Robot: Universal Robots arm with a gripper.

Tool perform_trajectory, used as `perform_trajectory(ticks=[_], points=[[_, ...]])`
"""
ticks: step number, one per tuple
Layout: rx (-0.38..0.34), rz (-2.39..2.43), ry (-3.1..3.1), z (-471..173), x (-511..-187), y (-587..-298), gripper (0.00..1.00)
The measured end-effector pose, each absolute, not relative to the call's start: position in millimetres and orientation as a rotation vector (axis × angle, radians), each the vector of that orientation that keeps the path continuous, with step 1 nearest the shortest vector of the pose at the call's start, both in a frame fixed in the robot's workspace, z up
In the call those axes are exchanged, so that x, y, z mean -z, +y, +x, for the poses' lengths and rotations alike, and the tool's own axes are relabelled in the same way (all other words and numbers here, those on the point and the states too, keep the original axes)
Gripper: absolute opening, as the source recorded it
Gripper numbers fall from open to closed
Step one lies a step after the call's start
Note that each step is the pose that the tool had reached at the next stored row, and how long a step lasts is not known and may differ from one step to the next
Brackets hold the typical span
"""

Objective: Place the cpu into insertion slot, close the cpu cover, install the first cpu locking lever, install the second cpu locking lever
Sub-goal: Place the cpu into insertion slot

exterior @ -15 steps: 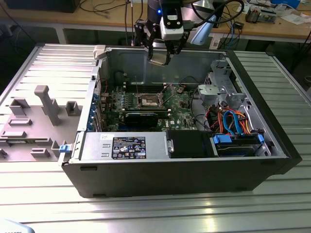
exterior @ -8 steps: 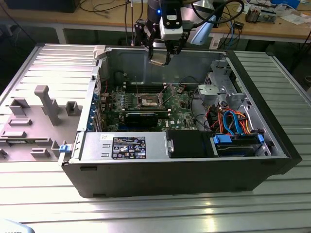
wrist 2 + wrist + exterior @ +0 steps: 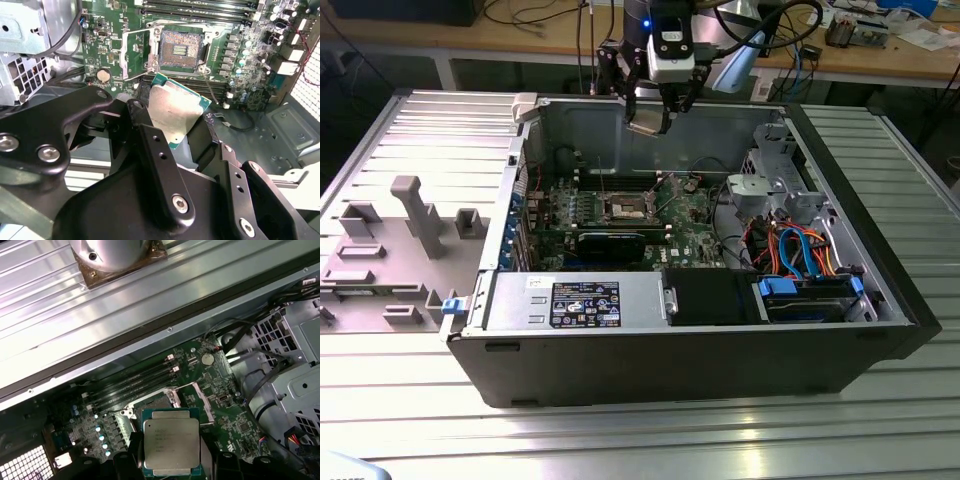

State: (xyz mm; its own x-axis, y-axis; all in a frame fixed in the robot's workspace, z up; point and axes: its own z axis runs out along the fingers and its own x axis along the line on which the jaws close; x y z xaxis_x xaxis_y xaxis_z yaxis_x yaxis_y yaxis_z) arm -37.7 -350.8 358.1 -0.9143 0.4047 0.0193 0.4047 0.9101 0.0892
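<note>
Over ribbed bench (image 3: 620, 440) and open case (image 3: 670, 360), holding cpu (image 3: 171, 447) in clenched gripper (image 3: 172, 116) by 2 edges; likely light, stiff, fragile underneath

None can be read. A black rectangular sticker (image 3: 585, 304) with tiny white print sits on the long grey metal box (image 3: 515, 298). In the first wrist view, faint engraved lines cross the dull silver-grey metal top of the small flat square cpu (image 3: 171, 442).

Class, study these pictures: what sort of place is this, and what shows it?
Probably a robotics lab or workshop: an open computer case lies on a ribbed metal table, the gripper holds the cpu above its circuit board, and workbenches stand behind.
</note>
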Motion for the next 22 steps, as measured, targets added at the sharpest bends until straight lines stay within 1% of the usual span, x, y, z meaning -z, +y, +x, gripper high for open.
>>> perform_trajectory(ticks=[22], points=[[0.144, -0.735, -3.053, -37.7, -358.0, -350.8, 0.55]])
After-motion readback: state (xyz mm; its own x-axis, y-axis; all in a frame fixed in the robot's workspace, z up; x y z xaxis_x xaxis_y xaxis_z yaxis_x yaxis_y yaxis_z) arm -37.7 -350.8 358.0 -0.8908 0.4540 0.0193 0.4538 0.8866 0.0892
